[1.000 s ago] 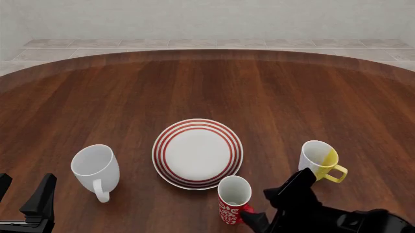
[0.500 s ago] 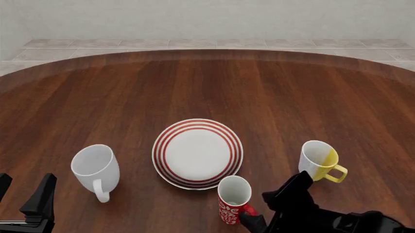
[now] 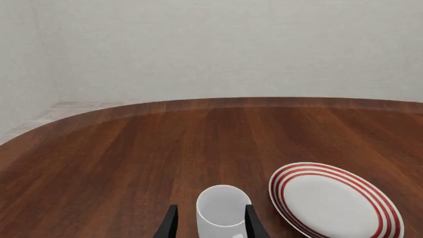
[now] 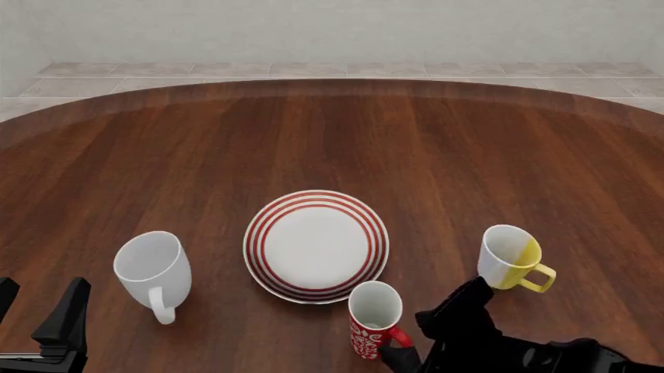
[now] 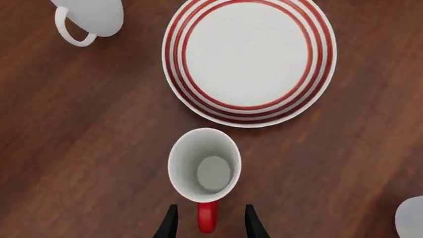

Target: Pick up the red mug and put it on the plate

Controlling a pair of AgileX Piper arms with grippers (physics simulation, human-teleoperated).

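Right tool (image 5: 206, 223) (fingers spread) astride the red mug's (image 5: 203, 166) handle; mug upright, just beside the plate (image 5: 249, 62)

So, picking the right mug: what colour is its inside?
White inside the red mug; right wrist view shows it best.

Right gripper (image 5: 206, 223) is held low at the near right, pointed steeply down, fingers (image 5: 170, 224) parted. Left gripper (image 4: 36, 326) is parked at the near left, fingers spread.
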